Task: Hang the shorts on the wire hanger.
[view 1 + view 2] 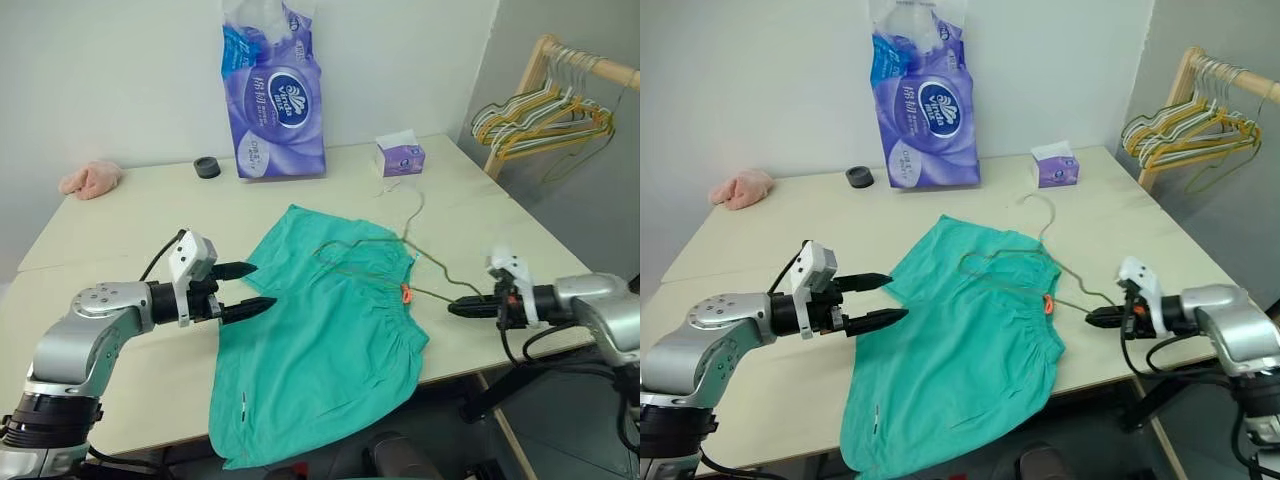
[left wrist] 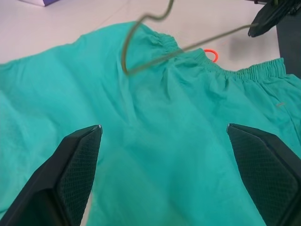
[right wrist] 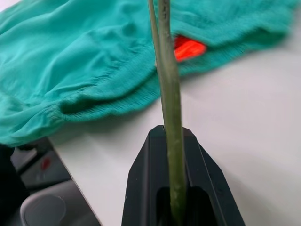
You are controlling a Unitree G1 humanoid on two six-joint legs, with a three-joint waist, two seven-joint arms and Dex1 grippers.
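Shorts flat on table; right tool pinching wire hanger, wrist cam confirms; left tool wide, empty.

The shorts lie at the table's centre, their six o'clock edge hanging over the near rim. Above them, toward one o'clock, the right gripper holds the wire hanger, hook pointing to twelve. The left gripper sits at nine o'clock of the shorts, the right gripper at three. A tissue pack stands at twelve o'clock, a small box at one.
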